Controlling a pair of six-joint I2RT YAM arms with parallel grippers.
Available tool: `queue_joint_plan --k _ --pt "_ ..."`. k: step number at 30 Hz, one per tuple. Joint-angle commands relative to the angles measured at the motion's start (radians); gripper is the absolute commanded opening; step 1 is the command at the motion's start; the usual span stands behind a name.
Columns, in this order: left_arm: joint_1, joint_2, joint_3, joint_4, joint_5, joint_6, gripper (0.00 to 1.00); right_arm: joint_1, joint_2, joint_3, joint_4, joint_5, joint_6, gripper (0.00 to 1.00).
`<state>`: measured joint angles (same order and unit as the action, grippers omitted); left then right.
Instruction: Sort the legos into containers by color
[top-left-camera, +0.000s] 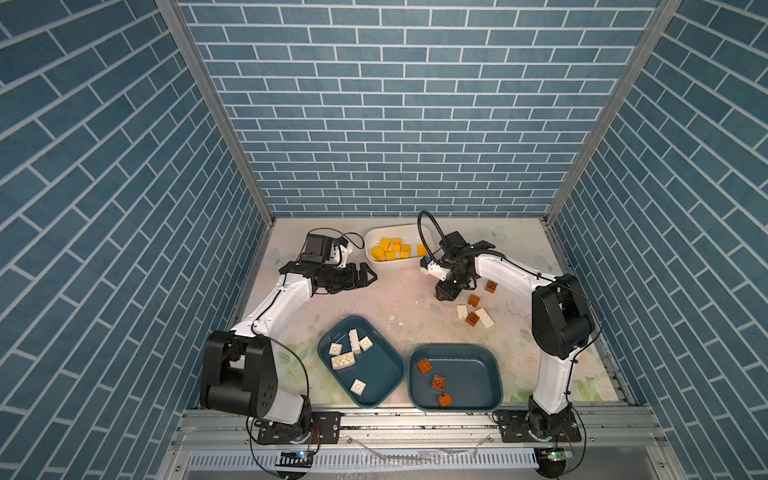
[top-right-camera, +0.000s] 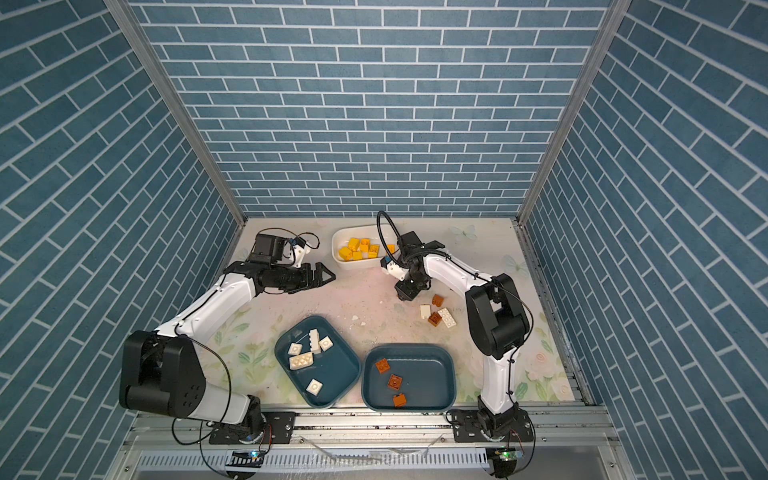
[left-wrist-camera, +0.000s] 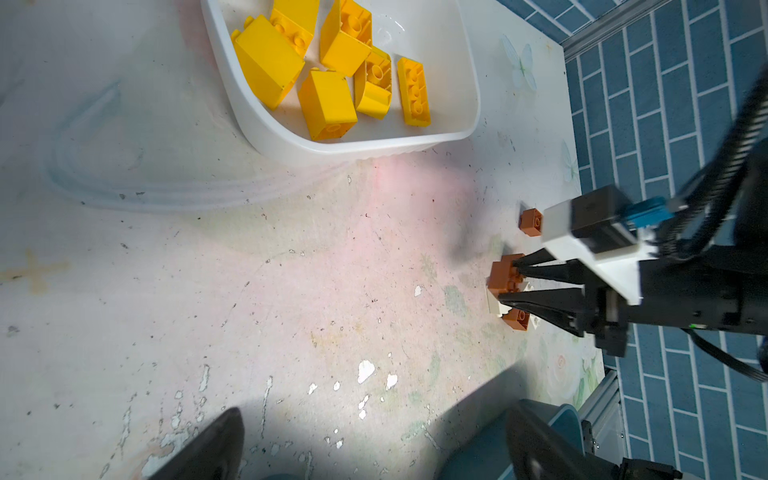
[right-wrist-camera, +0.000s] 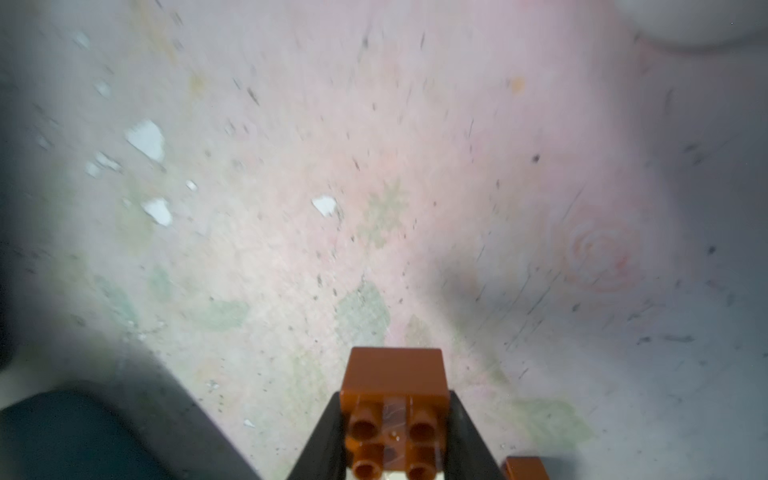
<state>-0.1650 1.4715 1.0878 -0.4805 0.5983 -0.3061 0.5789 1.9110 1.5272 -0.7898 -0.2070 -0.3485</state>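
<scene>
The left hand (top-left-camera: 369, 276) (top-right-camera: 326, 276) lies just left of the small white rounded plastic tub (top-left-camera: 395, 267), jaws spread wide and holding nothing. Its own wrist view shows only two dark fingertips (left-wrist-camera: 216, 436), with bare floral-printed worktop (left-wrist-camera: 291, 291) between them.

The white tub holds the yellow plastic bricks (top-left-camera: 392, 249). From above they read as a small heap. The left wrist view shows the yellow bricks (left-wrist-camera: 332, 83) tumbled, several on their sides or hollow side up.

Well in front of the white tub, toward the arm bases, two larger dark teal plastic tubs sit just beside each other. The left teal tub (top-left-camera: 374, 386) carries five white-cream bricks (top-left-camera: 345, 359). The right teal tub (top-left-camera: 469, 374) carries three brown-orange bricks (top-left-camera: 437, 381).

The right hand (top-left-camera: 441, 296) (top-right-camera: 402, 296) hangs near the white tub's right front corner, pointing down, pinching one small studded plastic brown-orange 2x2 brick (right-wrist-camera: 395, 374). In both top views the hand's body covers nearly all of that brick. The right wrist view shows it plainly — gripped by two side walls, four studs toward the camera. The left wrist view shows it from the side at the fingertips (left-wrist-camera: 515, 264). It is clear of the worktop.

Right of this hand, farther from the white tub, lie the loose brown bricks (top-left-camera: 473, 300) and two loose white bricks (top-left-camera: 484, 318) — one brown touching the long white one.
</scene>
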Motion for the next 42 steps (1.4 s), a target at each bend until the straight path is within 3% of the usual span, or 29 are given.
queue_joint_plan --k 1,5,12,21,27,33,37,42 --pt "0.022 -0.028 -0.006 -0.024 0.014 0.019 1.00 0.025 -0.030 0.063 0.008 -0.062 0.084 0.23" --pt "0.033 -0.042 -0.007 -0.024 0.018 0.018 1.00 0.024 0.010 0.152 0.027 -0.058 0.121 0.24" --pt "0.051 -0.078 -0.029 -0.022 0.024 0.018 1.00 0.034 0.051 0.234 -0.020 -0.132 0.077 0.23" --pt "0.064 -0.109 -0.048 -0.038 0.050 0.043 1.00 0.164 -0.210 -0.036 -0.135 -0.209 -0.003 0.23" --pt "0.065 -0.104 -0.055 -0.040 0.070 0.052 1.00 0.329 -0.400 -0.285 -0.176 -0.127 0.021 0.23" --pt "0.065 -0.092 -0.055 -0.049 0.087 0.070 1.00 0.499 -0.479 -0.453 -0.189 -0.013 0.013 0.24" --pt "0.065 -0.085 -0.053 -0.052 0.093 0.074 1.00 0.542 -0.474 -0.504 -0.168 0.066 0.020 0.27" --pt "0.065 -0.098 -0.057 -0.067 0.091 0.088 1.00 0.544 -0.447 -0.499 -0.154 0.165 0.035 0.40"
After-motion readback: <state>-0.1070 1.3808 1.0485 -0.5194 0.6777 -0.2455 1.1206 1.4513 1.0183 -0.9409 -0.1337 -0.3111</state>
